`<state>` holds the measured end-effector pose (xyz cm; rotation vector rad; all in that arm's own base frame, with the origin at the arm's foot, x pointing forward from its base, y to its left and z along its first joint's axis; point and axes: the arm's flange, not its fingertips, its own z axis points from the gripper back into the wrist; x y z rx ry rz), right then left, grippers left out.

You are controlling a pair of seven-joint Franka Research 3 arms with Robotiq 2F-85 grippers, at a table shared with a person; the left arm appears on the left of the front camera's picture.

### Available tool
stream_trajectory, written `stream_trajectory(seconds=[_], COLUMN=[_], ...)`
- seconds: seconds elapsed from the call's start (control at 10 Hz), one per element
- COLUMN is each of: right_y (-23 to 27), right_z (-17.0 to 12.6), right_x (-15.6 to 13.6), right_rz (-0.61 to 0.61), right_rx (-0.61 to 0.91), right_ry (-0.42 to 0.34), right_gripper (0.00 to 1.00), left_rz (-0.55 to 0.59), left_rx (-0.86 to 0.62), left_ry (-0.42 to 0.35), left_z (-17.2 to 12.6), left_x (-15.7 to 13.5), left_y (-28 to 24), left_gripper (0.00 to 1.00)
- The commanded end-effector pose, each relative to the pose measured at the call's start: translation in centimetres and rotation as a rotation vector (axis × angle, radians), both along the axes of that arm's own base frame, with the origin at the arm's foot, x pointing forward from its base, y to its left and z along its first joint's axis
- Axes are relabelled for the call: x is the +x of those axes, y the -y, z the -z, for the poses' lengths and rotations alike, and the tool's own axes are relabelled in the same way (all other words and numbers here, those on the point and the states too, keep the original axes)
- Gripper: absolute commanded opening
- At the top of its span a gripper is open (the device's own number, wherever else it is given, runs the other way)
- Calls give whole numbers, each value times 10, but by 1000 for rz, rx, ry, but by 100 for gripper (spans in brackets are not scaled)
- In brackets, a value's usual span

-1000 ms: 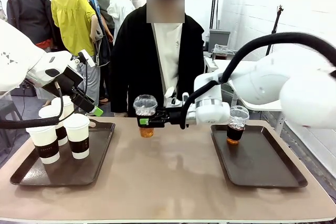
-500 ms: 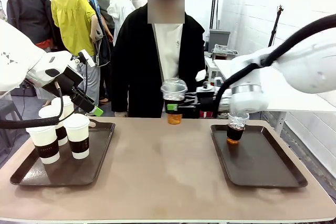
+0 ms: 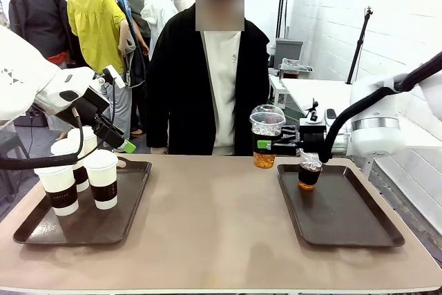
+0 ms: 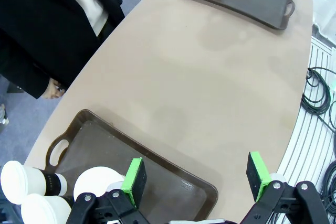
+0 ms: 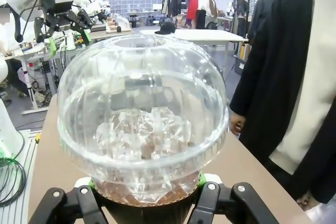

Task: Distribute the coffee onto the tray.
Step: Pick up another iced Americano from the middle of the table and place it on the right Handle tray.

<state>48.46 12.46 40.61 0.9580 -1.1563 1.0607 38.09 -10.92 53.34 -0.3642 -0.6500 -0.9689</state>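
Since a second ago the right gripper [image 3: 265, 145] has carried its dome-lidded iced coffee [image 3: 266, 137] from mid-table rightward, now just left of the right tray [image 3: 359, 224], where another iced cup [image 3: 309, 169] stands. Left wrist view: the left gripper [image 4: 195, 177] hangs spread and empty above the left tray [image 4: 100, 140] and its paper cups [image 4: 97, 183]. Right wrist view: jaws pinch the cup's sleeve below the dome. Next, I judge, it moves over the tray and lowers beside the other cup.
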Motion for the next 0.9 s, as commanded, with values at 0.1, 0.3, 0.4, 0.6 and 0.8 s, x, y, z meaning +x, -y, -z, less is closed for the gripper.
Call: stream_trajectory(seconds=[0.1,0.3,0.4,0.6,0.8], right_y=[-6,-6,-2,23,52], right_z=[-3,-3,4,14,21], right_x=[3,3,-1,-4,-18], right_rz=[-3,-3,-1,-25,-35], right_rx=[-7,-7,-7,-22,-34], right_ry=[6,6,-7,4,16], right_gripper=[66,66,66,66,66], left_rz=[14,14,14,14,14], left_rx=[-18,-18,-18,-18,-18], left_ry=[-3,-3,-3,-3,-3], left_z=[1,1,1,1,1], left_x=[2,2,2,2,2], left_y=[-1,-1,-1,-1,-1], left_gripper=[100,100,100,100,100])
